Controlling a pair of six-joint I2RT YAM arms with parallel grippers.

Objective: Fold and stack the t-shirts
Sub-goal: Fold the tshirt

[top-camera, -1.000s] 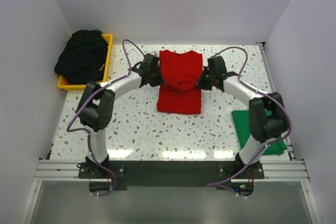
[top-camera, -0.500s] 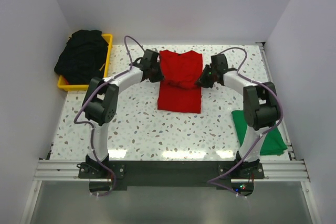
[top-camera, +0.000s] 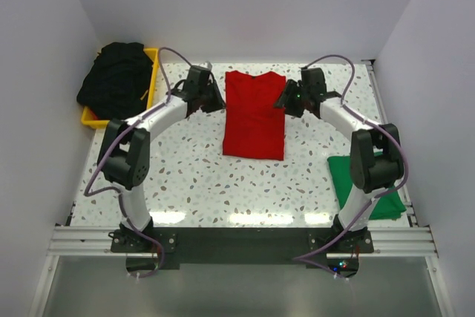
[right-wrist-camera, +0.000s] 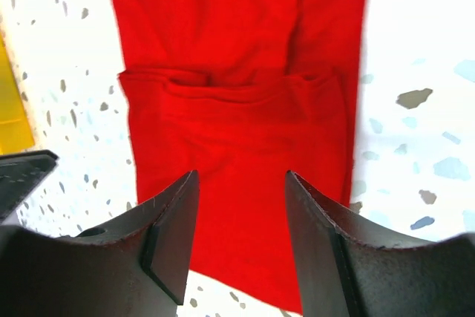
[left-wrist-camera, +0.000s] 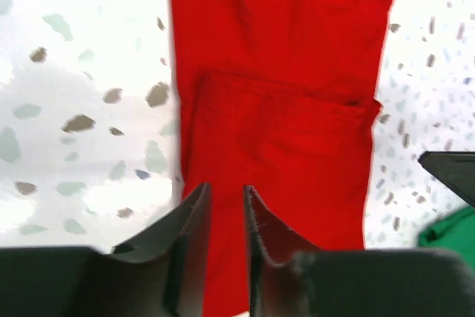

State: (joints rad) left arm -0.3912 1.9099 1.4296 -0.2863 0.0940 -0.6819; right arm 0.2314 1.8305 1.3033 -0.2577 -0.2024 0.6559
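Note:
The red t-shirt (top-camera: pixel 254 115) lies flat mid-table as a long folded rectangle, its upper layer ending in a crosswise edge (left-wrist-camera: pixel 282 102) (right-wrist-camera: pixel 237 90). My left gripper (top-camera: pixel 217 100) hovers just off the shirt's left edge. In the left wrist view its jaws (left-wrist-camera: pixel 226 197) stand open by a narrow gap with nothing between them. On the shirt's right side my right gripper (top-camera: pixel 285 102) is held wider open (right-wrist-camera: pixel 241 183) and is also empty. A folded green t-shirt (top-camera: pixel 369 183) sits at the right edge, partly behind the right arm. Black t-shirts (top-camera: pixel 116 78) are heaped in the bin.
A yellow bin (top-camera: pixel 152 72) stands at the back left of the speckled table (top-camera: pixel 185 176) and holds the black heap. White walls enclose the table on three sides. The arm bases sit on the metal rail (top-camera: pixel 237 241) at the near edge.
Both grippers were shut on the red shirt's bunched upper part; they have opened, let it go and drawn back outward. The shirt now lies flat.

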